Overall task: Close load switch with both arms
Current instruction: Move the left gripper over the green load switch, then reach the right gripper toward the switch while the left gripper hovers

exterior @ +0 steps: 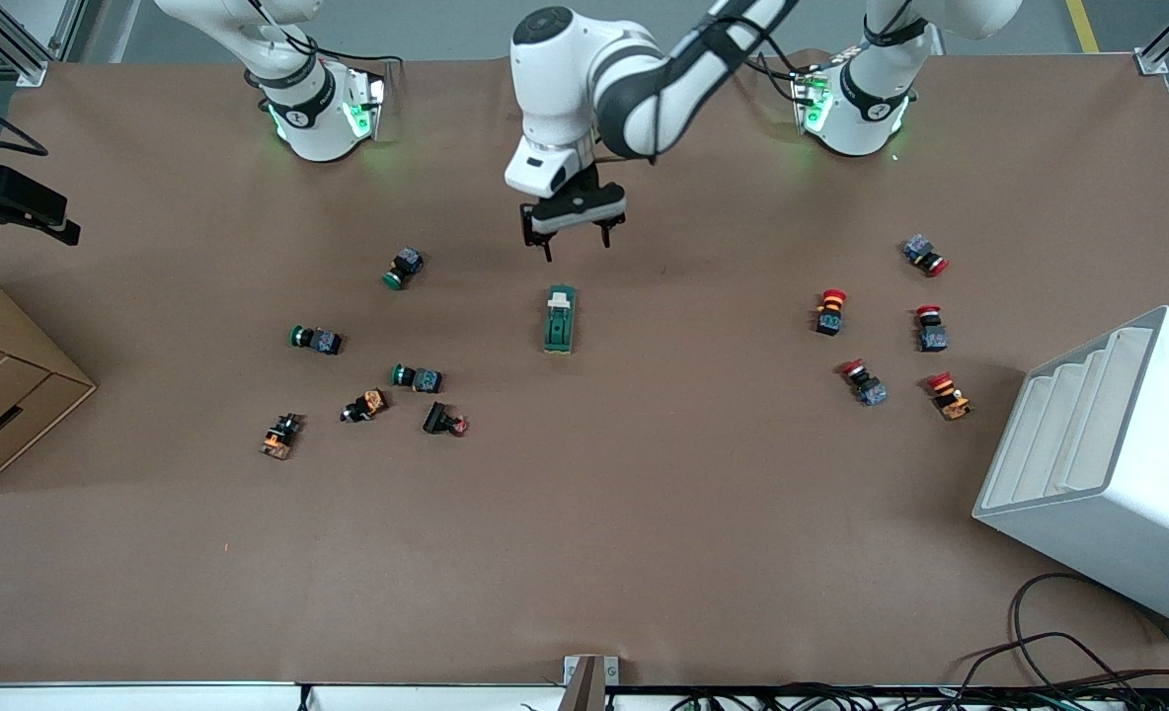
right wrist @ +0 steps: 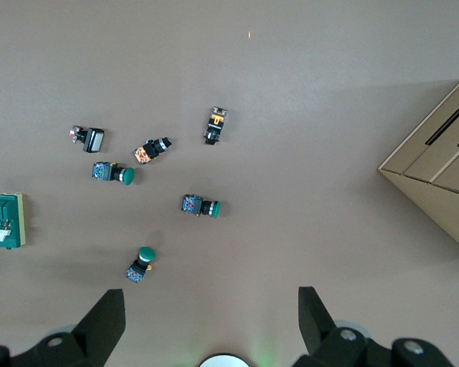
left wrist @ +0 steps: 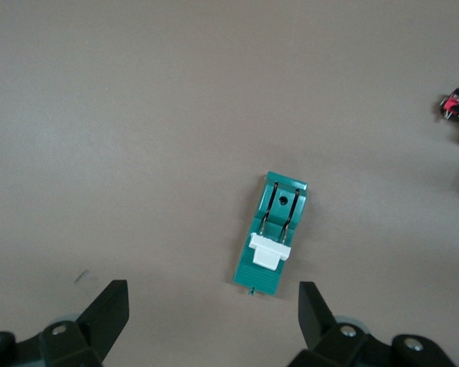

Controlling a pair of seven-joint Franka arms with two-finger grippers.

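The load switch (exterior: 559,321) is a dark green block that lies flat mid-table, with its cream-white sliding piece at the end toward the robots' bases. My left gripper (exterior: 567,237) hangs open over the bare table just off that end. In the left wrist view the load switch (left wrist: 274,241) lies a little ahead of the left gripper (left wrist: 214,298), and nothing is between the fingers. My right arm waits raised above its base. The right gripper (right wrist: 210,302) is open and empty, and the load switch (right wrist: 6,222) shows at the edge of that view.
Green and orange push buttons (exterior: 402,269) (exterior: 417,377) lie scattered toward the right arm's end. Red push buttons (exterior: 831,311) lie toward the left arm's end, beside a white stepped rack (exterior: 1108,464). A cardboard box (exterior: 2,395) stands at the right arm's table edge.
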